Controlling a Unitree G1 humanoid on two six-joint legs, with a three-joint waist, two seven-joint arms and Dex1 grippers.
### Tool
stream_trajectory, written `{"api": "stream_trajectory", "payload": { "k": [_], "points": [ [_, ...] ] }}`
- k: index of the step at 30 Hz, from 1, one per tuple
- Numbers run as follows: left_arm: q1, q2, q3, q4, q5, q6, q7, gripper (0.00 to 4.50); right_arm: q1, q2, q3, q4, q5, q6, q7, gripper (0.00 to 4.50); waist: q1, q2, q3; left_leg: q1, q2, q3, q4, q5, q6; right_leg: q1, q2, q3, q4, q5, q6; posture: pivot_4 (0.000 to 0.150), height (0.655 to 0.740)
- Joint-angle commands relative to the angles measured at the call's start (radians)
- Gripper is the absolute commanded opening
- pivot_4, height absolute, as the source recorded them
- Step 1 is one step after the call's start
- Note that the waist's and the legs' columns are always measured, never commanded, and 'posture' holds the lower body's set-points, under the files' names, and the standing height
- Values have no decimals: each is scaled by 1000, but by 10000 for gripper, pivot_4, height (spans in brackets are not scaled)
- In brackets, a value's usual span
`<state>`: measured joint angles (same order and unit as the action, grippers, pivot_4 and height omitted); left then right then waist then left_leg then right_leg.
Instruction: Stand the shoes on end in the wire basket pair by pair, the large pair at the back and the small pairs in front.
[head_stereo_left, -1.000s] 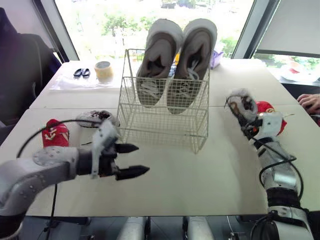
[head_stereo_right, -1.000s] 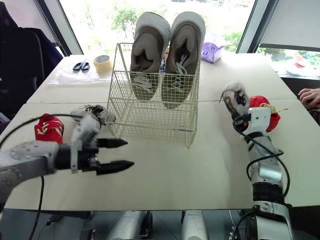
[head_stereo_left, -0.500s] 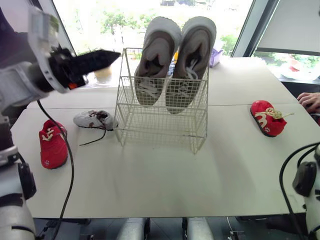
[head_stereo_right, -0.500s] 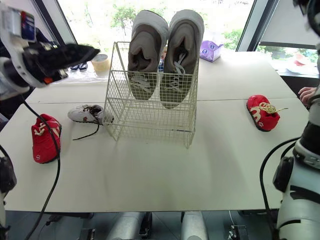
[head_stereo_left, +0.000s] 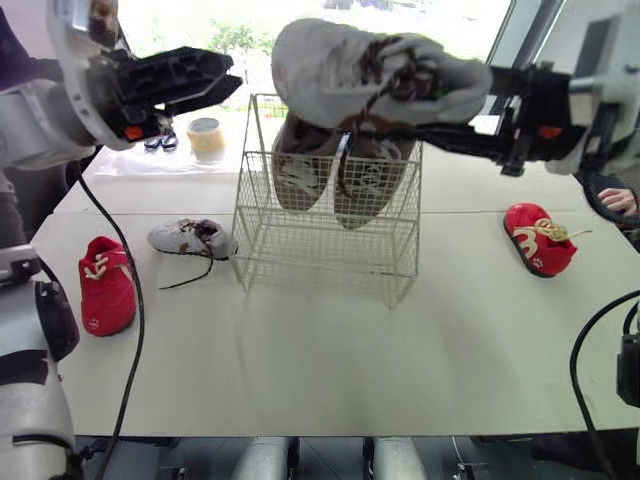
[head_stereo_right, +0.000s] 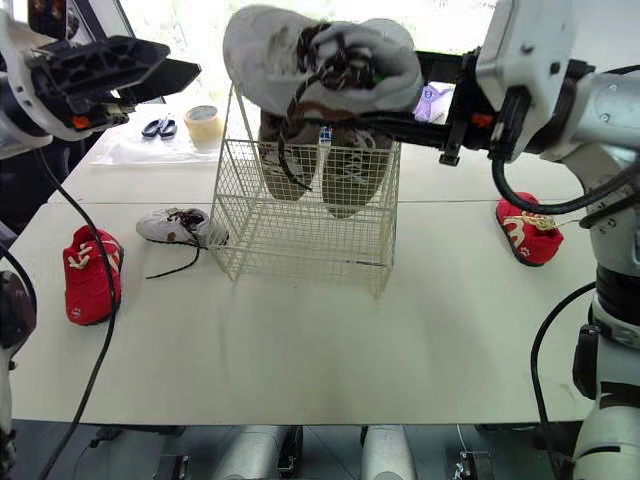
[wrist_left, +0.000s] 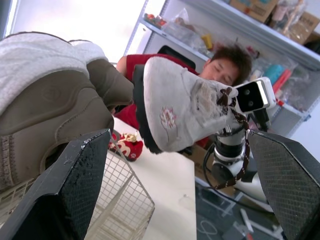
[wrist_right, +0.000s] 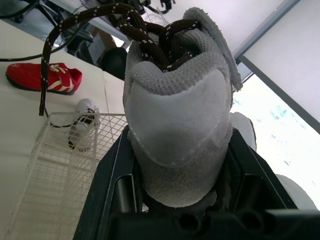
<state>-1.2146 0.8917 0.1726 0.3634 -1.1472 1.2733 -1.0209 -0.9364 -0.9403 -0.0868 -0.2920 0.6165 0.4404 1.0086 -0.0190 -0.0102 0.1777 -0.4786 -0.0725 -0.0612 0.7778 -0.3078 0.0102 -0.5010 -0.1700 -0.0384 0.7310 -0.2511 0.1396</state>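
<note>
Above the wire basket (head_stereo_left: 325, 250), a small white shoe (head_stereo_left: 380, 70) is clamped, seemingly by its heel, between the fingers of the right gripper (wrist_right: 182, 150). Off to the side, the left gripper (head_stereo_left: 232, 75) is held raised, spread wide, empty. Inside the basket, the large pair (head_stereo_left: 300, 160) is stood at the back.

Both arms are raised high, the left tool (head_stereo_left: 236, 76) with its two fingers spread wide apart and empty, the right tool (head_stereo_left: 430, 102) opposite it, clamped on a white shoe (head_stereo_left: 340, 60).
</note>
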Motion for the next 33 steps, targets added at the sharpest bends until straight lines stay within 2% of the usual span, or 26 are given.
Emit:
{"api": "stream_trajectory", "payload": {
  "k": [1,15,18,23,25,29,31,33],
  "points": [
    [-6,0,13,-5,41,-12,-38,45000,-44,12,-30,-29,25,-1,7,15052,0,0,0,0,0,0,-1,0,0,0,0,0,0,0,0,1500,6563],
    [-73,-126,-53,56,152,14,-180,45000,-33,72,-1,-122,53,41,9,15052,2,0,0,0,0,0,-5,2,-4,-1,-1,0,-1,0,0,1500,6563],
    [-72,-132,-51,49,148,40,-206,36627,-29,77,-2,-133,55,49,4,14982,2,0,0,0,0,0,-6,2,-4,-2,-1,0,-1,0,0,1500,6563],
    [-73,-132,-28,62,156,59,-212,10815,-23,77,-6,-135,48,52,2,14982,3,0,0,0,0,0,-6,3,-4,-2,-1,0,-1,0,0,1500,6563],
    [-69,-136,-16,57,156,59,-200,2847,-21,79,-9,-135,49,54,0,14982,3,0,0,0,0,0,-6,3,-4,-1,-1,0,-1,0,0,1500,6563],
    [-56,-151,57,51,128,75,-127,2582,4,79,-30,-126,42,78,-48,14982,4,0,0,0,0,0,-6,3,-5,-1,-1,0,-1,0,0,1500,6563],
    [-24,-160,127,25,96,82,-71,2582,61,92,-112,-81,81,129,-120,23917,5,-1,0,0,0,0,-6,3,-5,-1,-1,0,-1,0,0,1500,6563],
    [24,-191,245,-2,39,77,31,2582,152,181,-277,-24,206,216,-297,32091,5,-3,-1,1,0,-1,-6,3,-5,0,-1,0,-2,0,0,1500,6563]
  ]
}}
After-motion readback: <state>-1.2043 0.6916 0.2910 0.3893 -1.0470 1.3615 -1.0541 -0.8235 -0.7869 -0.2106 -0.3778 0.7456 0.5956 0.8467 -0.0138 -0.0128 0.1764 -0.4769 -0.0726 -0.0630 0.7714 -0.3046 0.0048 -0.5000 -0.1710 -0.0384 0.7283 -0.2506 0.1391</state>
